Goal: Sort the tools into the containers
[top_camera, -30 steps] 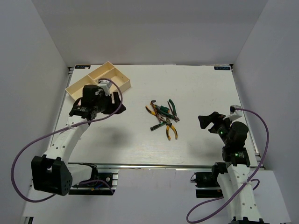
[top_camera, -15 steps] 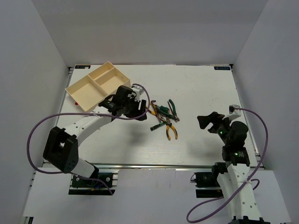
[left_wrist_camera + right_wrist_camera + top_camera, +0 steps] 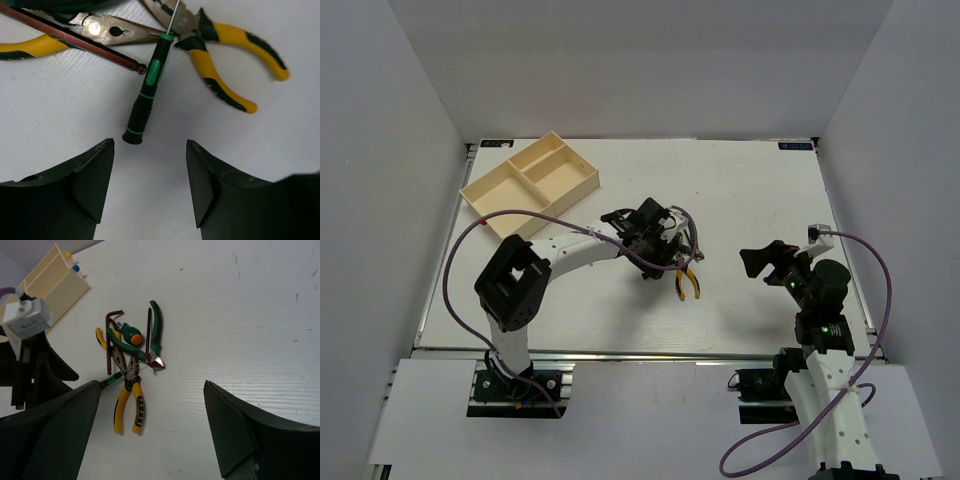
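**Table and Enclosure: Tools at Centre, Tray at Far Left**

Plain pale-grey walls [image 3: 650, 70] enclose the white, finely ribbed table [image 3: 750, 180] on three sides. A few dark scuffs mark its surface.

The cream rectangular low-walled tray [image 3: 555, 203] sits at the far left corner, well apart from the tools. The tools lie in one overlapping pile mid-table:
- yellow-handled pliers [image 3: 225, 65]
- green-handled cutters [image 3: 155, 335]
- a thin brown rod [image 3: 75, 42]
- a black-and-green screwdriver [image 3: 145, 100]

The left gripper [image 3: 150, 150] hangs over the pile with its jaws apart and nothing between them. The screwdriver's handle end lies just ahead of the gap. The right gripper [image 3: 151, 385] stands wide apart near the table's right side, holding nothing.
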`<state>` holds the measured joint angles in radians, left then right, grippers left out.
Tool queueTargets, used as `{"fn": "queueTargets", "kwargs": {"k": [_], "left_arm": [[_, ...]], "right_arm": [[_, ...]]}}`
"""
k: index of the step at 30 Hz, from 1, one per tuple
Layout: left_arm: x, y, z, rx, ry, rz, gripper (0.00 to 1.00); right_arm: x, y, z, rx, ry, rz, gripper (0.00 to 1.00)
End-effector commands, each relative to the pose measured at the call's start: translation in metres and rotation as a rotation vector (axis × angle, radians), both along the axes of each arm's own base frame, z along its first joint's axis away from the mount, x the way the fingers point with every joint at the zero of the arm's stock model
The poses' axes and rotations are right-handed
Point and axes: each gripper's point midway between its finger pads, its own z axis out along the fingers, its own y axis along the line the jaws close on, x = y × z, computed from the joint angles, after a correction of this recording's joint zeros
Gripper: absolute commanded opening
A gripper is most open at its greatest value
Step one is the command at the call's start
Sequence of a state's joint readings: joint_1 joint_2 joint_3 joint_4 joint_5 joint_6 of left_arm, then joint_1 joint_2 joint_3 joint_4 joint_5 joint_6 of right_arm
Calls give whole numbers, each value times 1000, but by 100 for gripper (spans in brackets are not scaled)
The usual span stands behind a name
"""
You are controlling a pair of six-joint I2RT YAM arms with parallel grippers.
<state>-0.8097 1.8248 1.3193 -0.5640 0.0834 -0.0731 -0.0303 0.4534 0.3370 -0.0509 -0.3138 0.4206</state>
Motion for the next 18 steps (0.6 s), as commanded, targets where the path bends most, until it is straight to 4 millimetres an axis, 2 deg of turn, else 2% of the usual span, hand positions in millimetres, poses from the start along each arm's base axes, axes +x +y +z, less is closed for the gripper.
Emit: {"fn": "queueTargets", "kwargs": {"k": [1,3,4,13,18], "left_arm": [[15,3,13,56,-65,-13,69],[13,-1,4,78,-50,-31,68],[18,3,2,104,-69,-17,68],[27,-12,5,118,-93,-97,66],[23,-16,-13,145,-35,-152,63]], "right_arm": [[2,2,7,-10,-38,16,89],[2,2,8,-12,-40,17,89],[2,2,7,-10,-38,18,89],[1,3,6,-12,-35,23,89],[0,5,7,-10,-39,35,89]]}}
